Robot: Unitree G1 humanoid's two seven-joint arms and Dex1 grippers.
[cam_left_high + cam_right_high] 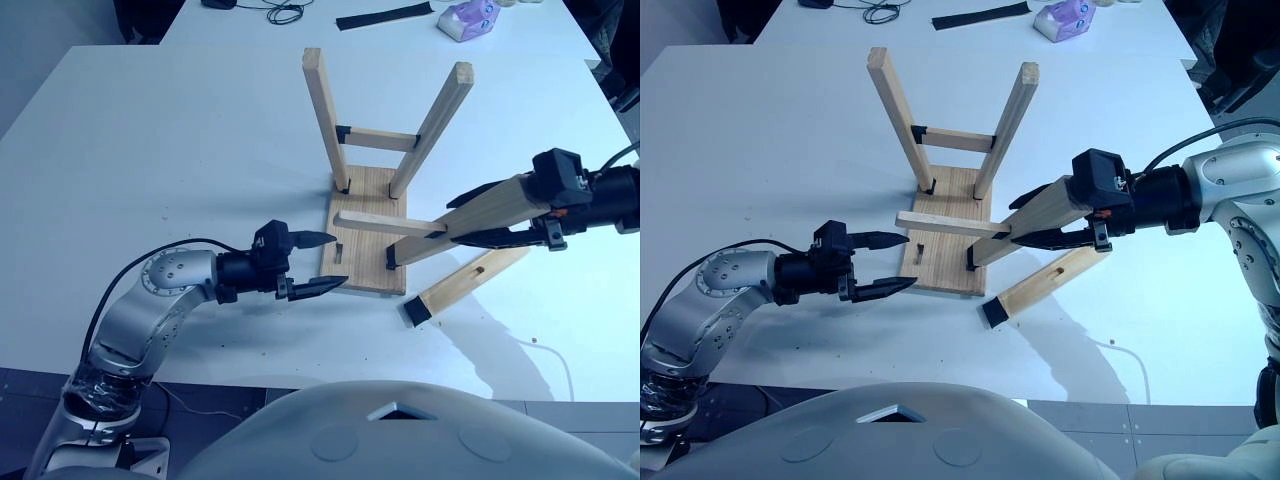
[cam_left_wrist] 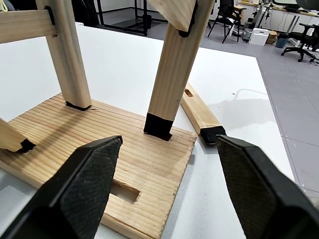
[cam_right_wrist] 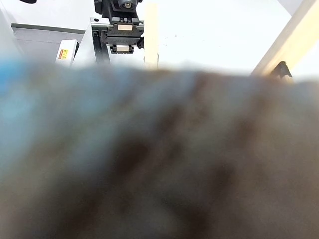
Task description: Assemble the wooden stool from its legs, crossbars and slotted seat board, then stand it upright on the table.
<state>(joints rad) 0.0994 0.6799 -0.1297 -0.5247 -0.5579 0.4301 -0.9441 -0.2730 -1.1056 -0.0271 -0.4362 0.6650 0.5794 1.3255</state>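
Left gripper point(image 1: 340, 260): nearest item, at 8 o'clock of the seat board, fingers spread wide and holding nothing. In the left wrist view its dark pads point(image 2: 84, 184) stand either side of the board's near corner, with an empty slot point(image 2: 124, 190) between them. Whether they touch the wood cannot be told.

Seat board point(image 1: 370, 195): lies flat on the white table point(image 1: 150, 150), underside up.

Upright legs, two: left leg point(image 1: 325, 115) and right leg point(image 1: 432, 125), black-tipped, seated in the board's 12 o'clock end. They are joined by the far crossbar point(image 1: 378, 138).

Tilted leg point(image 1: 490, 210): foot set in the board's 4 o'clock corner, leaning out toward 3 o'clock. A second crossbar point(image 1: 385, 222) juts from it toward 9 o'clock, its free end over the board.

Right gripper point(image 1: 1045, 226): at 3 o'clock, clamped on the tilted leg.

Loose leg point(image 1: 465, 285): flat on the table at 5 o'clock, just beside the board, with a black end cap and one slot in its side.

Far edge, 12 to 1 o'clock: black strip point(image 1: 383, 15), cables point(image 1: 285, 12) and a purple tissue pack point(image 1: 468, 18), print illegible.

Yellow label point(image 3: 62, 53): on grey equipment in the right wrist view, writing too small to read.
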